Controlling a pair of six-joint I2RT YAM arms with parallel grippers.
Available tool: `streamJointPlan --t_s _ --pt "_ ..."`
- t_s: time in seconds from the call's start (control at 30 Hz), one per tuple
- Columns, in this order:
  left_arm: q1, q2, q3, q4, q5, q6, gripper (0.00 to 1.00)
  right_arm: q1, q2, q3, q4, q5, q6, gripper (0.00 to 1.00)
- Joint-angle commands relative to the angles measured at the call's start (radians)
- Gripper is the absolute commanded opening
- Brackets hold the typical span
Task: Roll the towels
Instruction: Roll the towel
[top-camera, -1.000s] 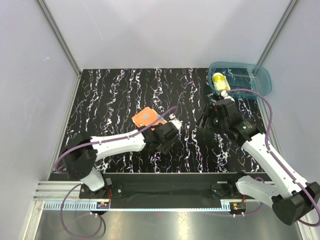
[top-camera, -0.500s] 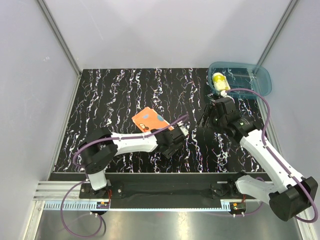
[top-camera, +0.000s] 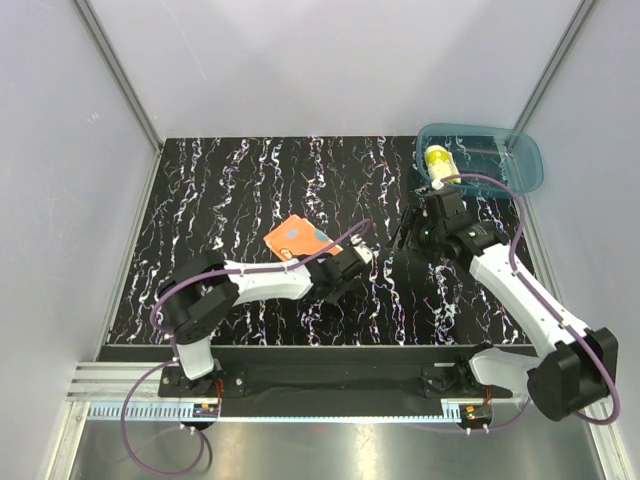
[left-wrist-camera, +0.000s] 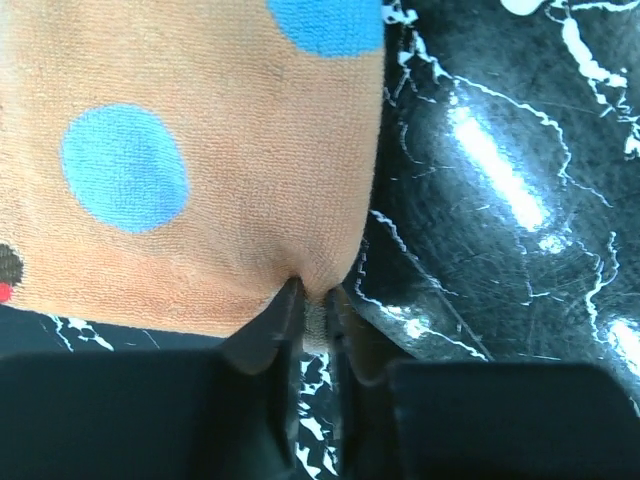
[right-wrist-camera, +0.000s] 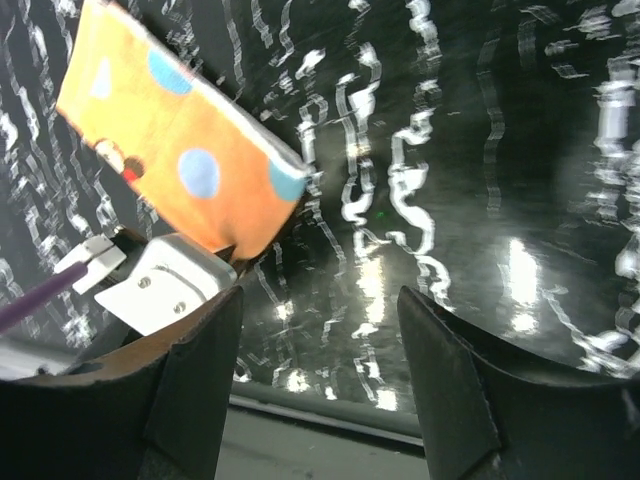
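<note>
The black marbled worktop (top-camera: 230, 180) fills most of the top view, with the teal bin (top-camera: 505, 160) parked at its far right corner. The orange towel (top-camera: 293, 236) lies out near the middle, a bit left, and to me it looks folded flat, not rolled at all. The yellow towel (top-camera: 438, 160) sits in the left end of the bin and looks like a tidy little roll, so I'd call that one done. The left pincer (left-wrist-camera: 313, 292) is squeezed narrow on the orange towel's near edge, with a pucker of cloth nipped between the fingers. The right pincer (right-wrist-camera: 320, 300) is spread wide with nothing in it, over bare worktop between the towel and the bin. My guess is we're right at the start of the second roll. The next move wants that pinched edge lifted and turned over onto the cloth, kept snug. It's a thin bite, so it could slip.
</note>
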Motion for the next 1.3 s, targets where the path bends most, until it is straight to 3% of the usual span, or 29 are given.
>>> streamJointPlan --t_s 0.0,0.1,0.33,0.73,0.83,0.97,1.13,1.27 --pt "0.019 -0.009 -0.056 0.033 0.021 -0.019 0.11 -0.011 0.089 -0.009 0.1 -0.152 0.012 0.71" --pt "0.022 -0.024 -0.076 0.056 0.021 -0.02 0.0 -0.011 0.218 -0.011 0.164 -0.29 0.044 0.74" --pt "0.049 -0.106 -0.153 0.129 0.055 -0.022 0.0 -0.009 0.502 -0.03 0.416 -0.56 0.144 0.75" --pt "0.114 -0.175 -0.236 0.207 0.144 -0.026 0.0 -0.011 0.754 -0.018 0.594 -0.628 0.205 0.68" --pt "0.125 -0.185 -0.245 0.221 0.159 -0.026 0.0 -0.011 0.803 -0.008 0.625 -0.646 0.216 0.63" --pt "0.135 -0.193 -0.257 0.227 0.173 -0.029 0.0 -0.011 0.823 0.006 0.62 -0.631 0.21 0.44" --pt "0.145 -0.208 -0.271 0.24 0.184 -0.031 0.0 -0.014 0.829 0.077 0.508 -0.552 0.141 0.34" --pt "0.148 -0.224 -0.283 0.249 0.181 -0.032 0.0 -0.021 0.844 0.126 0.455 -0.527 0.109 0.13"
